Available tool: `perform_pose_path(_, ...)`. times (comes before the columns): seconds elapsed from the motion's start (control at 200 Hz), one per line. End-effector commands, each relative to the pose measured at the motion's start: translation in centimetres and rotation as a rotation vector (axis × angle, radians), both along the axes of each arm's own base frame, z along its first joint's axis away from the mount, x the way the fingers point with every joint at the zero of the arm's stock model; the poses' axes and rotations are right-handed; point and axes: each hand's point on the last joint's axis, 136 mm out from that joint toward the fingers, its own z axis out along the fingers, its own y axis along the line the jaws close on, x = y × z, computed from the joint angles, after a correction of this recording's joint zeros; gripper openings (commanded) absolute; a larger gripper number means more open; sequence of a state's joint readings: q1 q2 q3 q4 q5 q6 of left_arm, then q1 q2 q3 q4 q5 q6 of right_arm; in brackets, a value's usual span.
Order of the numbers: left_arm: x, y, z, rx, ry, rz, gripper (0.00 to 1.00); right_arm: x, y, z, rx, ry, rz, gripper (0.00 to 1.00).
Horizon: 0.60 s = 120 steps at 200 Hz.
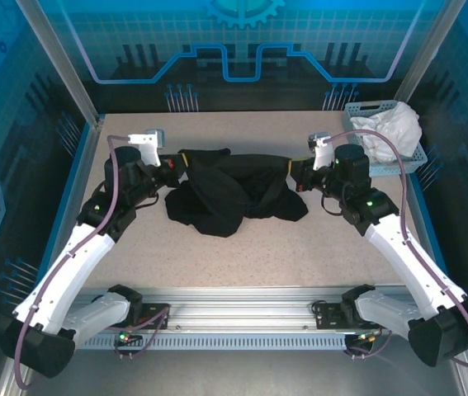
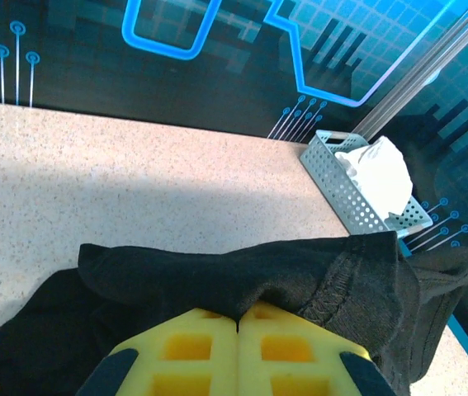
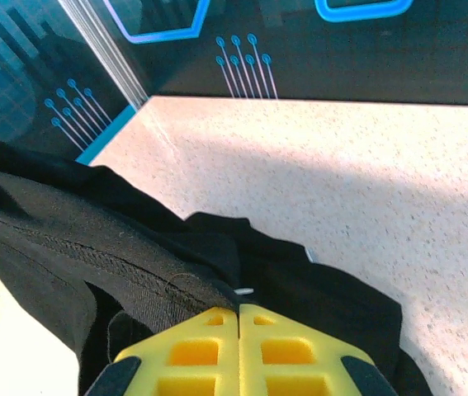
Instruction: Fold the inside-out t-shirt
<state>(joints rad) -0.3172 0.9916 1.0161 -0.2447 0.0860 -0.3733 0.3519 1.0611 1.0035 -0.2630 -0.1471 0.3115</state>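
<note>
Yellow left fingers (image 2: 188, 346) are pressed together on a hemmed edge of the black t-shirt (image 1: 225, 194), and the right fingers (image 3: 192, 351) pinch its opposite edge likewise. Stretched between both arms, it sags onto the middle of the speckled table (image 1: 258, 256). Well apart, at the far right corner, a blue basket (image 1: 359, 108) holds a white cloth (image 1: 390, 128).

- The t-shirt (image 1: 234, 194) stretches between the left pincer (image 1: 178, 170) and the right pincer (image 1: 295, 176), one end in each.
- Its bulk lies on the desk (image 1: 300, 256), before and between both pincers.
- A basket (image 1: 374, 105) sits behind and right of the right pincer, with a cloth (image 1: 392, 128) in it.
</note>
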Motion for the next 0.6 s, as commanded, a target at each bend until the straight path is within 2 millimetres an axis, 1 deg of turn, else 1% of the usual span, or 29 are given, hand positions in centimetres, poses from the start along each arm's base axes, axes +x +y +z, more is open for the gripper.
perform_pose_path(0.0, -0.5, 0.3, 1.1, -0.071, -0.025, 0.005, 0.00, 0.7, -2.2, 1.7, -0.043, -0.027, -0.092, 0.00)
perform_pose_path(0.17, -1.1, -0.3, 1.0, -0.177, -0.019, -0.038, 0.00, 0.9, -3.1, 2.9, -0.071, -0.044, -0.134, 0.00)
perform_pose_path(0.245, -1.3, -0.7, 0.7, -0.209, -0.009, -0.064, 0.00, 0.8, -3.0, 3.4, -0.064, -0.057, -0.129, 0.00)
perform_pose_path(0.37, -1.3, -1.4, -0.2, -0.229, 0.027, -0.098, 0.00, 0.8, -2.6, 3.9, -0.048, -0.062, -0.110, 0.00)
perform_pose_path(0.465, -1.5, -1.6, -0.8, -0.237, 0.045, -0.113, 0.00, 1.0, -2.8, 4.0, -0.057, -0.063, -0.121, 0.00)
perform_pose_path(0.595, -1.6, -1.5, -2.2, -0.233, 0.077, -0.110, 0.00, 1.2, -3.2, 4.0, -0.070, -0.056, -0.132, 0.00)
